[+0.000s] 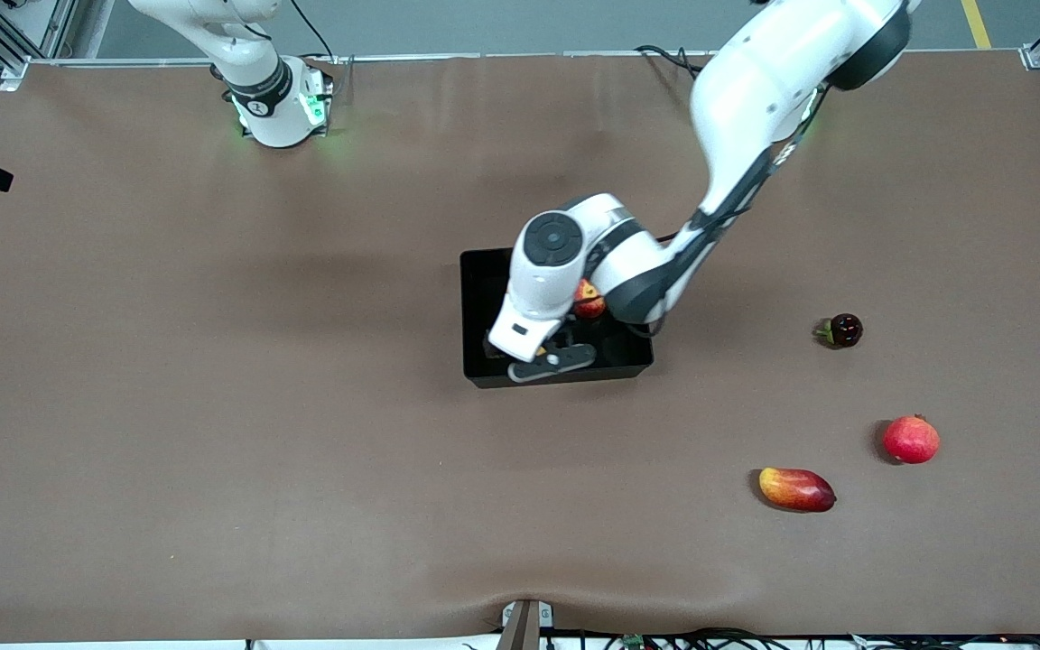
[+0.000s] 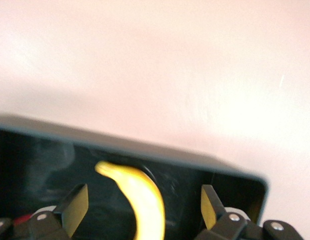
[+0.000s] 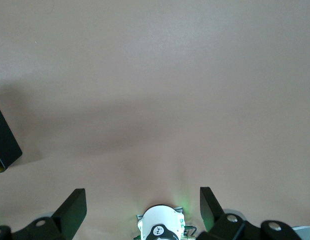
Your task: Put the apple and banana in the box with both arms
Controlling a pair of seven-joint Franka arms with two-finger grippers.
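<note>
The black box [image 1: 475, 366] sits mid-table. Inside it, the apple [image 1: 588, 301] peeks out from under the left arm's wrist. In the left wrist view the yellow banana [image 2: 144, 202] lies on the floor of the box [image 2: 145, 150]. My left gripper [image 2: 142, 192] is open just above it, one finger on each side with gaps to the banana. The left gripper [image 1: 545, 354] hangs low over the box. In the front view the arm hides the banana. My right gripper [image 3: 142, 195] is open and empty, high over bare table near its own base [image 3: 160, 227].
Toward the left arm's end of the table lie a red-yellow mango [image 1: 796, 488], a plain red round fruit [image 1: 911, 440] and a small dark fruit [image 1: 842, 330]. The right arm's base [image 1: 276, 108] stands at the table's back edge. A corner of the box [image 3: 5, 142] shows in the right wrist view.
</note>
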